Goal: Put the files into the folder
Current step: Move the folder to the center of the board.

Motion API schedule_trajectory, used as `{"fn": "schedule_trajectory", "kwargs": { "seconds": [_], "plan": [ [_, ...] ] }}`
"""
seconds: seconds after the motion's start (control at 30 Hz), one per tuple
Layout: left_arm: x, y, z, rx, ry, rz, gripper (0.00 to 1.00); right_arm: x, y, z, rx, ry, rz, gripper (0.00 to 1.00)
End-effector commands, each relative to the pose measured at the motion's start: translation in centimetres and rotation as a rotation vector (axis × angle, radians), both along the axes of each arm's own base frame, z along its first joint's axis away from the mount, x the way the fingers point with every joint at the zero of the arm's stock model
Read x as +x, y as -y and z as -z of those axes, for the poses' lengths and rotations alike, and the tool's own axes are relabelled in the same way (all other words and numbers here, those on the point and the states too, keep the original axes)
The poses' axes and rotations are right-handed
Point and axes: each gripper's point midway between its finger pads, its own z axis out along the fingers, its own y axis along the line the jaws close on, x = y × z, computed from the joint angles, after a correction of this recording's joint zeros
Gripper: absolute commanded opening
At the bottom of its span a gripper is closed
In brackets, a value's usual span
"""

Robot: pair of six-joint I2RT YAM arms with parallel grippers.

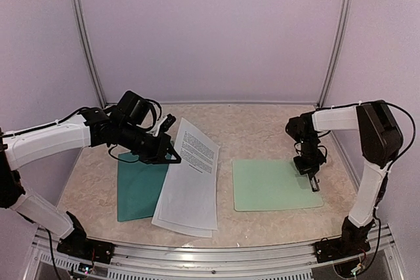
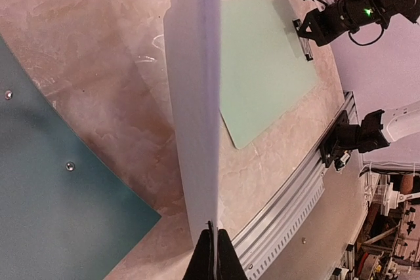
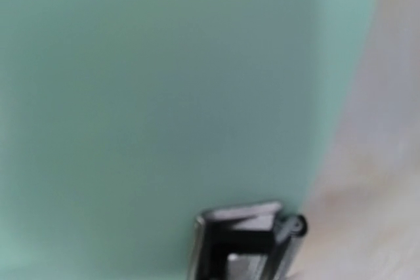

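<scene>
The files (image 1: 190, 181) are white printed sheets lying across the table's middle, their left edge over the folder (image 1: 138, 189), a dark teal card flat at the front left. My left gripper (image 1: 174, 156) is shut on the sheets' upper left edge and lifts that edge. The left wrist view shows the files (image 2: 197, 96) edge-on, pinched in the left gripper (image 2: 214, 244), with the folder (image 2: 46, 214) to the left. My right gripper (image 1: 314, 185) is shut low over the clip (image 3: 246, 237). Its own fingers are hidden in the right wrist view.
A pale mint-green clipboard (image 1: 272, 185) lies flat at the right, with its metal clip at its right edge under the right gripper. An aluminium rail (image 1: 210, 254) runs along the table's near edge. White walls close the back and sides.
</scene>
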Motion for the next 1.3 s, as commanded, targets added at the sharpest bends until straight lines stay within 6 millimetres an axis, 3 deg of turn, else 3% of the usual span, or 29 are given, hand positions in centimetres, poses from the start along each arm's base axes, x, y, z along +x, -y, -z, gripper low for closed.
{"fn": "schedule_trajectory", "kwargs": {
  "seconds": [0.0, 0.23, 0.4, 0.57, 0.7, 0.8, 0.9, 1.03, 1.2, 1.27],
  "plan": [
    [1.3, -1.5, -0.5, 0.047, 0.009, -0.079, 0.00, 7.1, -7.7, 3.6, 0.170, 0.140, -0.235, 0.00],
    [2.7, -4.0, -1.5, 0.069, -0.003, -0.162, 0.00, 13.0, -13.8, 3.2, 0.174, 0.168, -0.627, 0.00],
    [3.3, -7.8, -0.8, 0.117, -0.047, -0.250, 0.00, 13.9, -18.8, 1.6, 0.155, 0.224, -0.943, 0.00],
    [3.3, -10.1, -2.3, 0.079, -0.043, -0.287, 0.00, 11.0, -23.5, 2.2, 0.120, 0.160, -1.225, 0.00],
    [3.3, -11.2, -3.5, 0.083, -0.010, -0.311, 0.00, 8.0, -23.1, 3.9, 0.041, 0.060, -1.337, 0.00],
    [3.1, -10.9, -4.2, 0.043, -0.013, -0.295, 0.00, 5.9, -22.6, 4.4, 0.023, 0.022, -1.357, 0.00],
    [3.0, -10.0, -4.5, -0.003, -0.024, -0.256, 0.00, 4.4, -23.2, 3.8, 0.032, 0.064, -1.385, 0.00],
    [3.1, -9.2, -4.8, -0.038, -0.018, -0.217, 0.00, 4.1, -24.9, 1.7, 0.094, 0.161, -1.350, 0.00],
    [3.2, -8.7, -4.1, -0.033, -0.048, -0.186, 0.00, 4.7, -25.6, -1.0, 0.149, 0.271, -1.288, 0.43],
    [3.0, -8.2, -4.7, -0.059, -0.050, -0.163, 0.00, 5.2, -25.8, -2.5, 0.174, 0.331, -1.260, 0.60]
  ]
}}
